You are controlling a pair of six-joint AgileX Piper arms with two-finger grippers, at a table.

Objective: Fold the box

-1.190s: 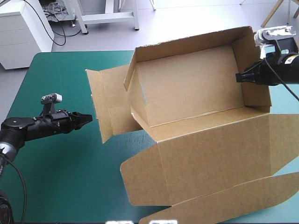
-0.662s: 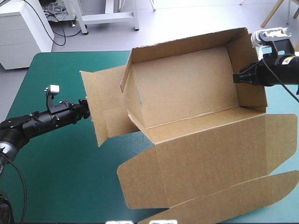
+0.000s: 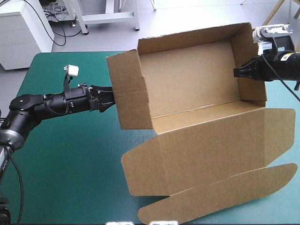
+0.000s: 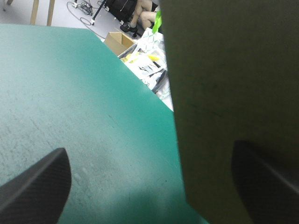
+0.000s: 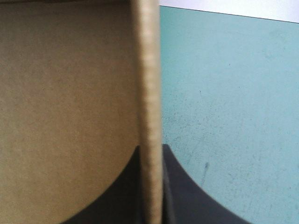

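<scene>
- Nearest, the lid point(image 3: 211, 154) hangs at a slant over the teal-green cover point(image 3: 70, 164).
- Mid-table, the left gripper point(image 3: 107, 97), fingers spread apart, meets the box point(image 3: 192, 84) at its raised left wall.
- Farther right, the right gripper point(image 3: 237, 72) pinches the right wall.

brown board of the box point(image 3: 187, 84): matt, dry and papery, faintly fibrous up close; shows a rough, ribbed cut edge between the black fingers point(image 5: 187, 200) of the right tool point(image 3: 236, 72), themselves smooth and matt. teal-green tabletop cover point(image 3: 70, 164): matt, finely grained, flecked with small dark specks. fingers of the left tool point(image 3: 108, 97): fine woven pattern, dull sheen, like carbon fibre.
</scene>
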